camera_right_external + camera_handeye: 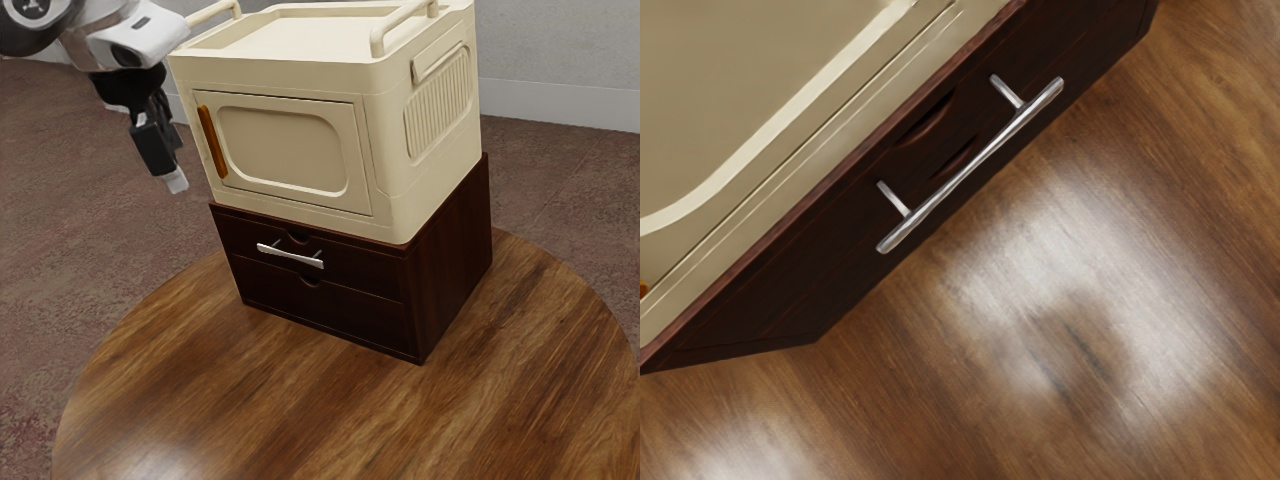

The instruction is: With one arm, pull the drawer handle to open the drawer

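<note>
In the exterior view, the upper left edge cuts off the white-and-black robot arm (pixel 125 42), the top edge crops the curved rails (pixel 378 38) of the boxy cream cabinet (pixel 425 200), and the round brown wooden worktop (pixel 150 400) runs out below. The wrist view crops the cabinet, the worktop and the dark brown wooden drawer unit (pixel 810 260), leaving a sliver of the slim orange-brown door handle (pixel 643 291).

"What obstructed?"
"The cream cabinet (pixel 290 150) stood atop the drawer unit (pixel 450 260)."
"Passage?"
"Open air lay between gripper (pixel 172 180) and handle (pixel 290 256); a gap ran behind the bar (pixel 970 167), between 2 posts (pixel 1007 91)."
</note>
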You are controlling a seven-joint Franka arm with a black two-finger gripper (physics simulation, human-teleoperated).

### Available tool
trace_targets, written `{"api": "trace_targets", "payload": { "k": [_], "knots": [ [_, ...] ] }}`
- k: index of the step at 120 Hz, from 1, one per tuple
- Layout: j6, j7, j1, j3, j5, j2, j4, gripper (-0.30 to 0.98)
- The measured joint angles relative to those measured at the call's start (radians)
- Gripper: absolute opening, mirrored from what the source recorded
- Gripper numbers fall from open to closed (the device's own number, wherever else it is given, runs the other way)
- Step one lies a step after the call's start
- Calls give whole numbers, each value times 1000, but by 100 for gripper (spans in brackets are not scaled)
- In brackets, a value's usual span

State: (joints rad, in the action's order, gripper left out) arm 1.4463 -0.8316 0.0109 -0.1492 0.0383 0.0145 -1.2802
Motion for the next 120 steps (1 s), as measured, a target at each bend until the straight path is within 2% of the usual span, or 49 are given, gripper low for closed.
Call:
{"api": "trace_targets", "payload": {
  "k": [24, 36, 39, 48, 58, 71, 87, 97, 120],
  "knots": [
    [0, -8, -74, -1, 3, -11, -2, 68],
    [14, -84, -95, 12, 10, -15, -21, 68],
    [19, -108, -88, 31, 26, 2, -51, 68],
    [31, -172, -33, 137, 128, 98, -192, 69],
    [43, -244, -59, 166, 150, 148, -252, 69],
    [105, -348, -60, 161, 108, 181, -349, 69],
    [317, -484, -69, 140, 47, 212, -533, 69],
    [421, -554, -98, 129, 33, 200, -560, 68],
    [552, -686, -62, 83, -2, 169, -568, 68]
  ]
}}
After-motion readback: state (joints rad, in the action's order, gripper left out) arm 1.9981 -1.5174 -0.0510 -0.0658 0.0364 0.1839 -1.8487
